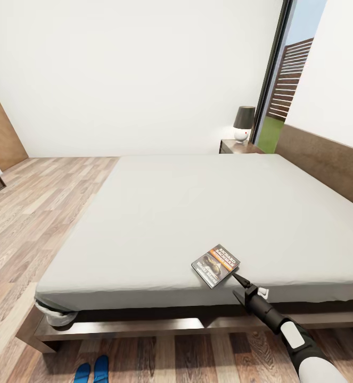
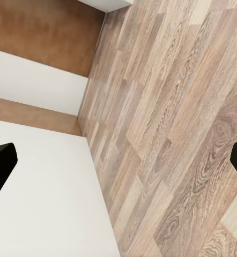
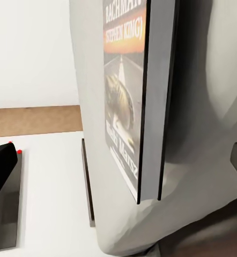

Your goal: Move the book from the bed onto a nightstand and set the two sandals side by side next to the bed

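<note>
White walls and plank floor (image 1: 32, 213) surround the grey bed (image 1: 197, 213) in the head view; the book (image 1: 215, 265) lies flat near its front edge, the right end effector (image 1: 239, 280) just beside it, two blue sandals (image 1: 92, 369) on the floor below. Left wrist: left end effector (image 2: 118, 160) spread wide over floorboards. Right wrist: fingers parted, released, the book between them.

A small lamp (image 1: 244, 123) with a dark shade and round white base, far back. A brown wooden door (image 1: 0, 133) at the left wall.
</note>
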You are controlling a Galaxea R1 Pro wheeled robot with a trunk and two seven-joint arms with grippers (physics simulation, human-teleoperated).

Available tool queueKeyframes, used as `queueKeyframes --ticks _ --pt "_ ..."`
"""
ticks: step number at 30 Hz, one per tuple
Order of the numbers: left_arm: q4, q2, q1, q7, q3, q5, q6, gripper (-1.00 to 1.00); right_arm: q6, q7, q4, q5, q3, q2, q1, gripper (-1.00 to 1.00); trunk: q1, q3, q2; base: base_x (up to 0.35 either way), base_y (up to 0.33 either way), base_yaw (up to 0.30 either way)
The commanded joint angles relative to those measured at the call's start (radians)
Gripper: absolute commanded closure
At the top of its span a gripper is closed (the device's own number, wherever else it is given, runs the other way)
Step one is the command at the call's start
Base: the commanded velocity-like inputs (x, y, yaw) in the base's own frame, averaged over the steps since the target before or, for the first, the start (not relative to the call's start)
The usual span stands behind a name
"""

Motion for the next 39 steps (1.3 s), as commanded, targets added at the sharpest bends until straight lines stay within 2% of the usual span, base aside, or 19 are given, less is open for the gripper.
queueKeyframes --ticks 1,20,31,39 --pt "-0.001 0.000 0.000 0.001 0.000 0.009 -0.003 -1.00 0.007 0.001 0.001 -0.003 -0.004 0.000 -0.001 -1.00 0.000 -0.001 0.000 0.000 0.000 0.000" --pt "-0.001 0.000 0.000 0.001 0.000 0.009 -0.004 -1.00 0.008 0.000 0.002 -0.003 -0.004 0.000 -0.002 -1.00 0.000 -0.001 0.000 0.000 0.000 0.000" --pt "-0.001 0.000 0.000 0.001 0.000 0.009 -0.004 -1.00 0.061 0.002 0.001 -0.002 -0.004 -0.001 -0.004 -1.00 0.000 -0.001 0.000 0.000 0.000 0.000" --pt "-0.001 0.000 0.000 0.001 0.000 0.009 -0.005 -1.00 0.072 0.003 0.000 -0.002 -0.004 -0.001 -0.006 -1.00 0.000 -0.001 0.000 0.000 0.000 0.000"
